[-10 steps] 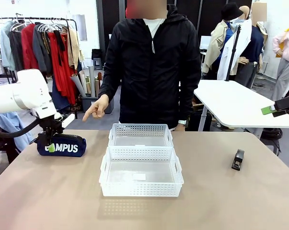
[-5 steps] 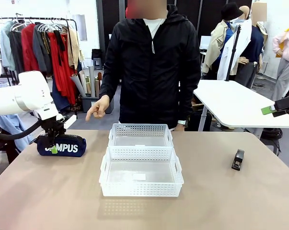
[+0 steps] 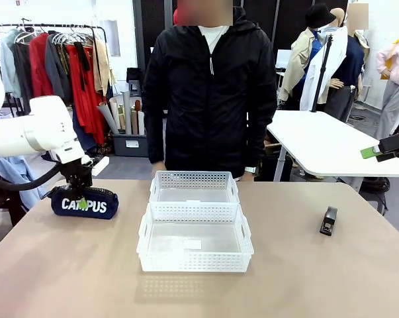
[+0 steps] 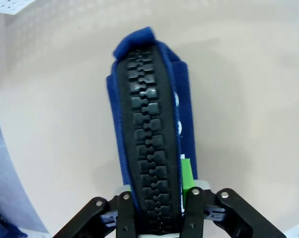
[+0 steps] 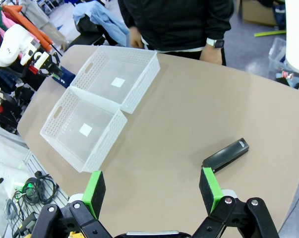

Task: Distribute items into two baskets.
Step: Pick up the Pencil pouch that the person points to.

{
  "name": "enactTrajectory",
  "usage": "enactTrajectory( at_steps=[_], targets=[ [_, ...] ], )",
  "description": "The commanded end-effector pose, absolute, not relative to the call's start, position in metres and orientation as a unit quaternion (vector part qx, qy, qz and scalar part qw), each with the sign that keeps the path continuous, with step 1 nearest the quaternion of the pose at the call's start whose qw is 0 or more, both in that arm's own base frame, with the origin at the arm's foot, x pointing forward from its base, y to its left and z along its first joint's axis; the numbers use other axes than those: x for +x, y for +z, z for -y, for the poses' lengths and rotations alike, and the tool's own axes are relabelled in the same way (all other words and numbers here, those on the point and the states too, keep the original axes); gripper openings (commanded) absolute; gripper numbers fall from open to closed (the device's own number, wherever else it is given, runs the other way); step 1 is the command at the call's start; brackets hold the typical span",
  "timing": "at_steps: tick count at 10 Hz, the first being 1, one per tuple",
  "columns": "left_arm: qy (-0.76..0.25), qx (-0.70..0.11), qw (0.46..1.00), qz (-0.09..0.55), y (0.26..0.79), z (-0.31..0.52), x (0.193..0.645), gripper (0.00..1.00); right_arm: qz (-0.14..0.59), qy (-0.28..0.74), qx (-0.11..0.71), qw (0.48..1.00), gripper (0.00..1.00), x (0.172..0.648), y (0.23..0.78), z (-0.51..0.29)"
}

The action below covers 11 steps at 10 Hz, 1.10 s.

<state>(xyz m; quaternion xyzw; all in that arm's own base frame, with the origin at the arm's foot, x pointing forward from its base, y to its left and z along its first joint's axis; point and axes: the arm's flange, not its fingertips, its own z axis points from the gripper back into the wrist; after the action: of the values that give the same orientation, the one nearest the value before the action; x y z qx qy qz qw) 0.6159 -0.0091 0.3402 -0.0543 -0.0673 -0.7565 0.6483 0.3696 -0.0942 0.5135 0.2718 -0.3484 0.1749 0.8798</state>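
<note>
left gripper (image 3: 81,197): you have it down over the middle of the pouch, at the table's far left. in your left wrist view its fingers stand one on each side of the zip and press against the cloth, so it is closed on the pouch.
pouch (image 3: 100,206): navy blue, with white "campus" lettering facing you. it lies on its long side on the table (image 3: 67,265), zip uppermost, well left of the baskets and outside both.
far basket (image 3: 194,176): white, mesh-sided, in the middle of the table near the far edge. you see only a small pale label on its floor.
near basket (image 3: 194,264): the same kind, set just in front of the far one so that their rims touch. it too holds only a pale label.
person (image 3: 209,86): stands in a black jacket at the far side, right behind the baskets, hands low by the table edge.
stapler (image 3: 328,220): small and black, lying on the table well right of the baskets, in neither one.
right gripper (image 5: 151,191): you hold it high off the right end of the table, fingers spread wide with nothing between them. your right wrist view looks down past them at the stapler and both baskets.
</note>
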Motion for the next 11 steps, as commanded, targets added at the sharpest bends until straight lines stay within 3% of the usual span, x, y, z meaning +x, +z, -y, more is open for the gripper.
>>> enactTrajectory(
  at_steps=[1,6,11],
  targets=[
    [-0.752,-0.05,0.656,0.049,0.341,0.011,0.618,0.0,0.355,0.177,0.281,0.874,1.0,0.371,0.514,0.094],
    [-0.741,-0.051,0.668,0.034,0.338,0.014,0.622,0.0,0.355,0.177,0.281,0.874,1.0,0.371,0.514,0.094],
    [-0.676,-0.002,0.736,0.019,0.382,0.018,0.623,0.0,0.355,0.177,0.281,0.874,1.0,0.371,0.514,0.094]
  ],
)
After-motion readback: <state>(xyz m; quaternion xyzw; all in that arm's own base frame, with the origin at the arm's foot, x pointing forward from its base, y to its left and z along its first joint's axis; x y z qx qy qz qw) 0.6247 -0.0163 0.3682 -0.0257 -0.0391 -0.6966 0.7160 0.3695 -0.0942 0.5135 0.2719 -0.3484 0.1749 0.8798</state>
